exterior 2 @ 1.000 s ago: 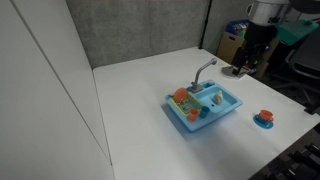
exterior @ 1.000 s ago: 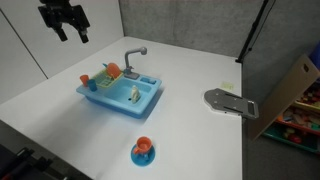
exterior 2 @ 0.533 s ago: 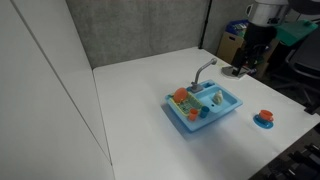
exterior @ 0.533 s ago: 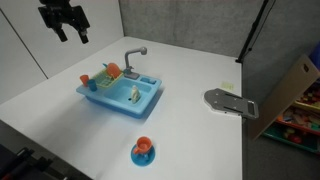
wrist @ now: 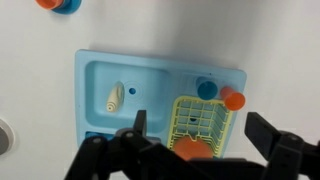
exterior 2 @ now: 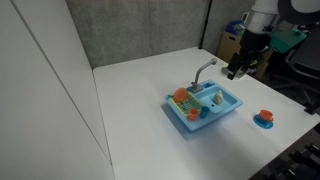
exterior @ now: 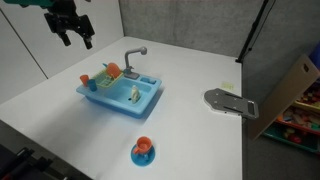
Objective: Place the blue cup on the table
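Counter: a broad white counter (exterior: 190, 70) set against a grey panel wall, with a shelf of toys off at one edge; a blue toy sink (exterior: 120, 108) sits near its middle.
Pincer, in an exterior view: the pincer (exterior: 78, 40) hangs high in the air beyond the rack end of the sink, its fingers spread with nothing between them.
Blue cup, same view: it is hard to pick out against the sink's own blue; a small orange cup (exterior: 84, 78) marks the corner where it stands.
Pincer, in an exterior view: the pincer (exterior 2: 237, 70) is well above the sink on the faucet (exterior 2: 205, 68) side; an orange cup on a blue saucer (exterior 2: 264, 119) stands apart on the bare counter.
Blue cup, wrist view: the blue cup (wrist: 206, 88) stands on the sink's ledge, just beside the small orange cup and at the edge of the yellow dish rack (wrist: 212, 120).
Pincer, wrist view: the fingers are spread wide either side of the rack; the cup lies ahead of the gap, not inside it.
Step in hand: probably the approach (nothing is pinched yet).
Doing it well: centre the gap over the cup, then turn the wrist so that neither finger comes down on the orange cup or the rack. Descend straight, pinch across the rim, lift clear of the ledge and carry it to bare counter.
Risk: a tiny, light cup with crowded neighbours; a finger that lands off-centre would likely tip it into the basin.
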